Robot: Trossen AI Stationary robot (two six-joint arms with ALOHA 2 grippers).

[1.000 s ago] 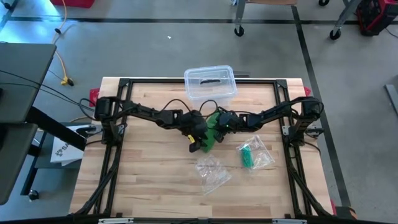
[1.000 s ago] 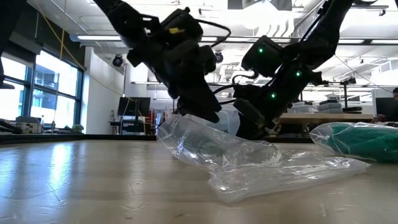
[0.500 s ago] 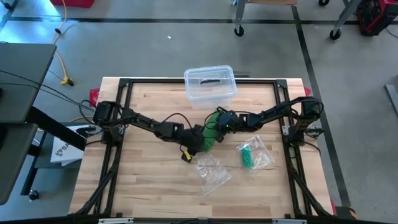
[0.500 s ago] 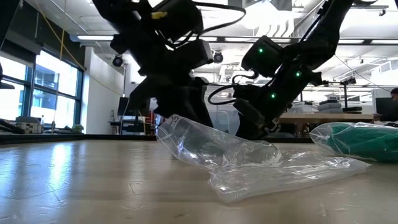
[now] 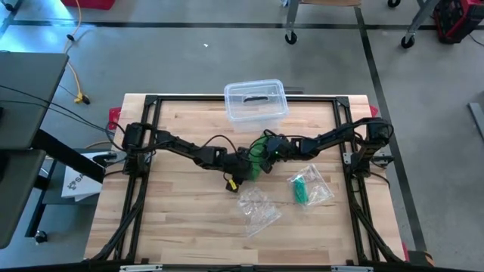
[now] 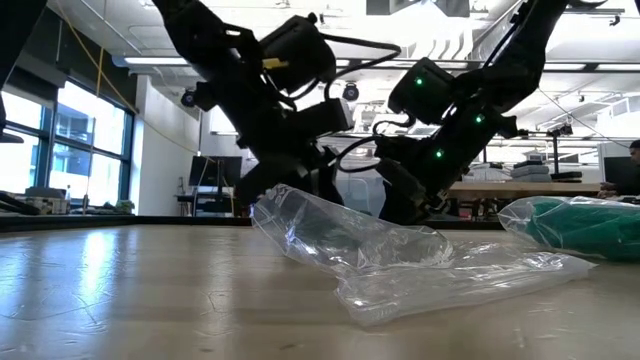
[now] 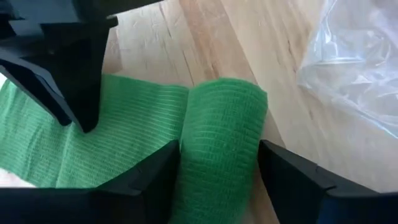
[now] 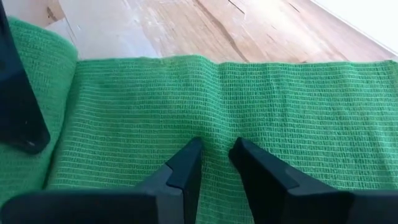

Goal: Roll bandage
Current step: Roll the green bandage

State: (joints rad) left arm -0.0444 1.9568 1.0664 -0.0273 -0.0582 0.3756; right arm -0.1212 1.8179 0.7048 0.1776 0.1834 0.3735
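Observation:
A green bandage point(image 5: 255, 160) lies mid-table, partly wound into a roll point(image 7: 222, 143). Its loose strip point(image 8: 205, 99) lies flat on the wood. My left gripper point(image 7: 219, 163) comes from the table's left and is closing on the roll. My right gripper point(image 8: 214, 160) comes from the right. Its nearly shut fingertips stand on the strip a short way from the roll. It shows in the left wrist view as a dark shape point(image 7: 65, 74). In the low view a clear bag point(image 6: 400, 260) hides both sets of fingertips. My left gripper has the roll's rounded sides point(image 7: 186, 149) between its two fingers, one on the strip side and one on the bare-wood side. The fingers slant down from the table's left and lie along the roll. My right gripper has its fingertips point(image 8: 183, 163) on the flat strip, slanting down from the table's right. A crease point(image 8: 219, 93) runs toward the narrow gap between them. Whether cloth is nipped in that gap cannot be told. The strip lies flat on the wood.
A lidded clear plastic box point(image 5: 255, 100) stands at the table's far edge. An empty clear bag point(image 5: 257, 208) lies nearer the front edge. A second bag holding a green roll point(image 5: 305, 187) lies to its right. Bare wood lies to the left.
My left gripper has sunk a little and rolled about its own long axis with the bandage roll between its fingers. It ends close beside my right gripper.

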